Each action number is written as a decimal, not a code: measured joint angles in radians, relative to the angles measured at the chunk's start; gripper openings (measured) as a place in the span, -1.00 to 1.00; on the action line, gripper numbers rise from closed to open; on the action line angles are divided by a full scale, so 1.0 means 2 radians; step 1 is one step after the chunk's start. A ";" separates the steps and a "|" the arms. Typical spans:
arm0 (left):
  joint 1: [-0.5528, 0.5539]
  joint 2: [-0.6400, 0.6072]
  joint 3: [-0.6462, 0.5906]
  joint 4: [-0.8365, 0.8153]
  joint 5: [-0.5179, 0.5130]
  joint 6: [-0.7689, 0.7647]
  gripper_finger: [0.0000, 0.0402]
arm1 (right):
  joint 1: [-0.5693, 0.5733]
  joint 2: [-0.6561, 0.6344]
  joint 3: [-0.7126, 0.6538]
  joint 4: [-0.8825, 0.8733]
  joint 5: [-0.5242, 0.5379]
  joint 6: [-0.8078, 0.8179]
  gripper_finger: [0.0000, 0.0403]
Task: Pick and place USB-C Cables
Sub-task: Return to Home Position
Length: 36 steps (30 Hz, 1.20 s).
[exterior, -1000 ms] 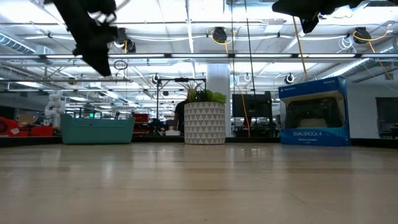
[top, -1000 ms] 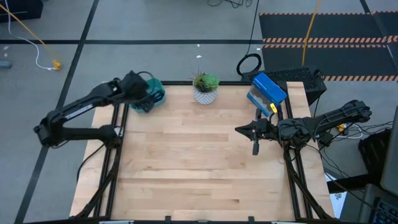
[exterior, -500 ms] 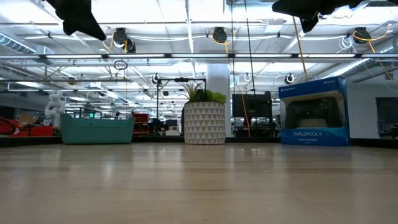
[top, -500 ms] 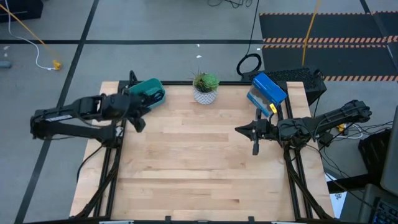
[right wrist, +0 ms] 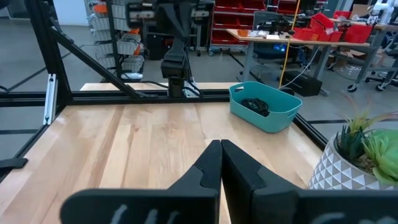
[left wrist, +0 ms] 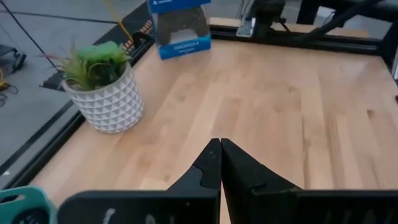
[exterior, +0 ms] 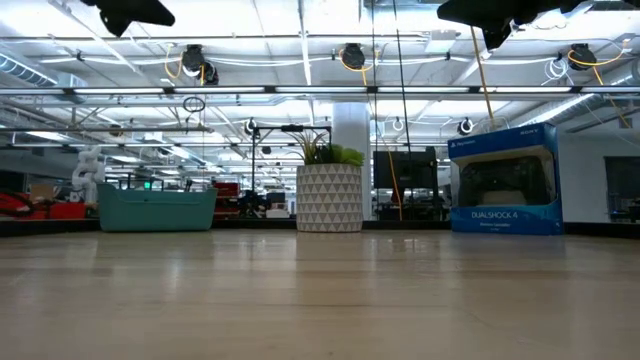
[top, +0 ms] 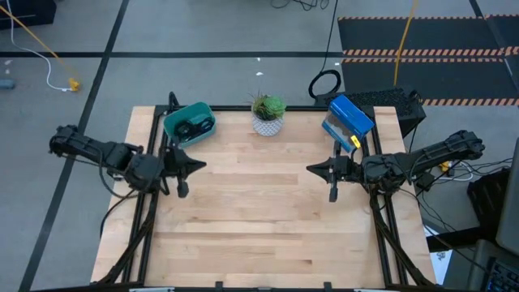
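The USB-C cables show as a dark bundle [top: 193,126] [right wrist: 255,104] lying inside the teal bin [top: 173,123] [right wrist: 273,118] at the table's far left corner. My left gripper [top: 201,165] [left wrist: 220,149] hovers shut and empty above the table's left side, on the near side of the bin, pointing toward the table's right. My right gripper [top: 311,169] [right wrist: 220,149] hovers shut and empty above the right side, pointing toward the left. In the low view both arms show only as dark shapes along the top edge.
A potted plant in a white patterned pot [top: 268,115] [exterior: 328,197] stands at the middle of the far edge. A blue DualShock box [top: 350,120] [exterior: 503,180] stands at the far right. Bare wooden tabletop [top: 251,219] lies between and in front of the grippers.
My left gripper has left its place over the teal bin and swung toward the table's near edge, turning until it points toward the table's right. The bin and the cables in it have stayed put. My right arm has kept still.
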 joint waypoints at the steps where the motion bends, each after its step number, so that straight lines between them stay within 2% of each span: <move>1: -0.007 0.000 -0.009 0.008 -0.005 -0.002 -0.98 | 0.000 0.000 0.000 0.000 0.000 -0.002 -1.00; 10: -0.007 -0.044 -0.062 0.034 -0.023 0.002 -0.96 | 0.000 0.000 -0.021 0.022 0.001 -0.019 -1.00; 20: -0.007 -0.144 -0.157 0.055 -0.034 0.015 -0.95 | 0.000 0.000 -0.100 0.163 0.001 -0.102 -1.00; 26: -0.007 -0.156 -0.173 0.051 -0.034 0.028 -0.95 | -0.002 0.000 -0.152 0.200 -0.001 -0.114 -1.00; 29: -0.007 -0.150 -0.173 0.053 -0.042 0.045 -0.95 | -0.013 0.000 -0.177 0.226 -0.033 -0.112 -1.00; 33: -0.006 -0.140 -0.173 0.043 -0.091 0.049 -0.95 | -0.040 0.000 -0.204 0.260 -0.091 -0.105 -1.00; 36: -0.003 -0.139 -0.182 0.045 -0.087 0.049 -0.95 | -0.061 0.000 -0.215 0.266 -0.124 -0.105 -1.00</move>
